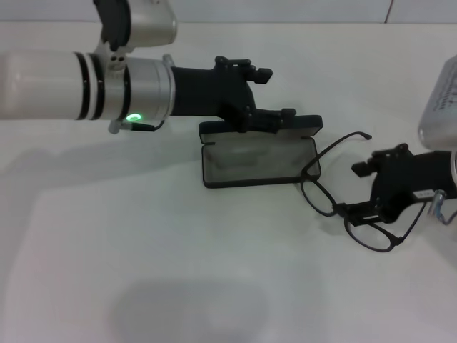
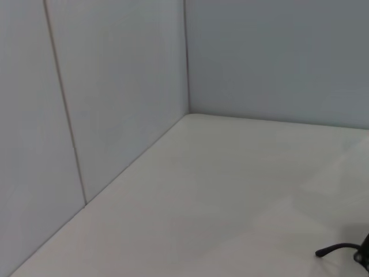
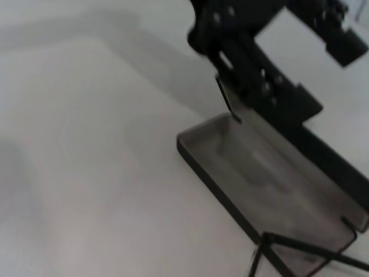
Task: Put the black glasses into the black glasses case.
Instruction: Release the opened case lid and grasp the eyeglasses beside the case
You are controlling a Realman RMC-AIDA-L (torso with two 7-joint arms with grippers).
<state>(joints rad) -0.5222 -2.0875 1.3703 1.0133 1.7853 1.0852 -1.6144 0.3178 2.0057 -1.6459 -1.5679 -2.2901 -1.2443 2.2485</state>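
Head view: the thin black-framed glasses (image 1: 341, 191) lie on the white table (image 1: 143, 271), one lens rim touching the end of the open, grey-lined black hard-shell case (image 1: 258, 158). The frame looks light, springy and easily bent, so the bridge or rim should suit grasping better than a slim temple. The right tool (image 1: 365, 207) is closing on the frame near the bridge. The left tool (image 1: 268, 118) is open at the raised lid; the right wrist view confirms that.
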